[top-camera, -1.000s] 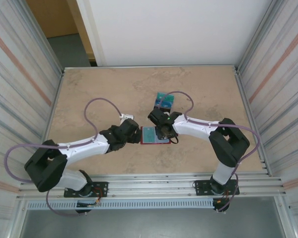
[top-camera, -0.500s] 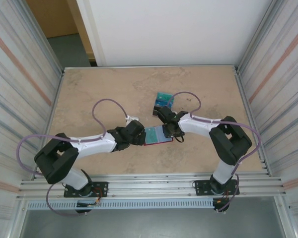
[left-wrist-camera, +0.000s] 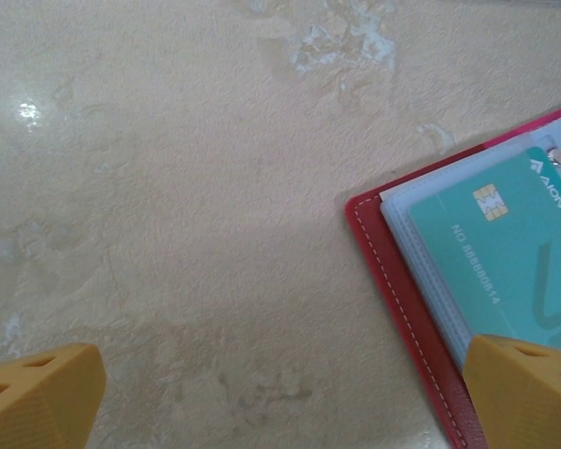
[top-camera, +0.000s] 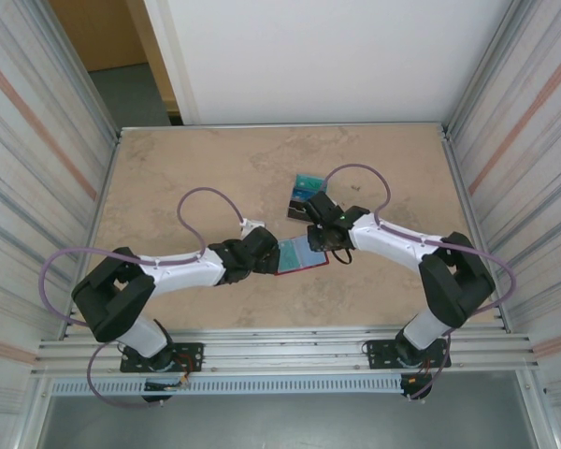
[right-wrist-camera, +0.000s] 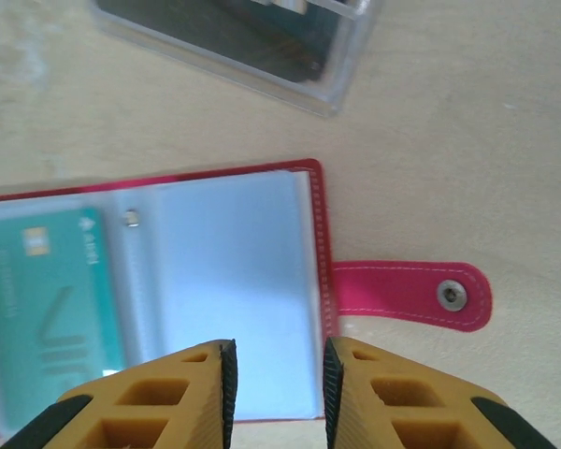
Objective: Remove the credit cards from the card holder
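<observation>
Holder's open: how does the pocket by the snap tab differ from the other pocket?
The tab-side pocket, next to the snap tab, looks empty, plain pale blue-grey; the other pocket holds a teal card with a chip. The right gripper is lined up over the tab-side pocket; the other pocket lies off to its side. Both are clear sleeves lying flat in the open red card holder.

Bare table (top-camera: 187, 168) far and left, open card holder (top-camera: 299, 254) centre, clear box (top-camera: 308, 190) just behind.
</observation>
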`<state>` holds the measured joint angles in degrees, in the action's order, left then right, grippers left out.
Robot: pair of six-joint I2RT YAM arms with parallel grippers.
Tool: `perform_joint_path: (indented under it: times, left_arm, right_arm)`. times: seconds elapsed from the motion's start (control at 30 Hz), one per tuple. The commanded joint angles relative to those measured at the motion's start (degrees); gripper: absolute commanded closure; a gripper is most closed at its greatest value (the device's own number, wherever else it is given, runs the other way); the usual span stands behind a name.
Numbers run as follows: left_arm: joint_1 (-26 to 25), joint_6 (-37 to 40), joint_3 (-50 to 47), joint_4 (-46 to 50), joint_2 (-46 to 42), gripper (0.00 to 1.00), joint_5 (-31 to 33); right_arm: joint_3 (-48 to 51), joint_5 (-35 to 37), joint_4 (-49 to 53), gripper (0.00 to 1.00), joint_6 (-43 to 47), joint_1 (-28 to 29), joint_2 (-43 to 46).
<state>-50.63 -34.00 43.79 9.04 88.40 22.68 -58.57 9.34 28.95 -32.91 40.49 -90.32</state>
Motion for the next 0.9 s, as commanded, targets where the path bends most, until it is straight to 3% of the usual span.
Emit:
perform_joint_path:
  times: [0.0,0.13,0.47,0.6,0.87]
  left_arm:
    - [1.24,-2.84,0.62,-1.37,0.74,0.01,-2.23]
    - [2.46,-3.53,-0.05,-2.37,1.50,0.01,-3.70]
    - [2.64,-3.27,1.04,-1.03,3.88,0.01,-4.23]
    - [2.87,-3.86,0.99,0.36,3.97,0.01,-3.67]
    - [2.83,-3.72,1.34,0.67,5.18,0.01,-4.11]
  right_arm:
    - [-0.30,-6.46,-1.88,0.68,-1.76,0.16,1.35]
    - [-0.19,-14.74,-5.61,0.66,-2.78,-0.99,-0.49]
    - [1.37,-24.76,-11.69,0.71,-4.08,-4.31,-6.12]
    - [1.83,-27.52,-13.40,0.76,-4.01,-4.55,-7.40]
    - [1.96,-29.64,-14.95,0.73,-3.66,-4.64,-9.98]
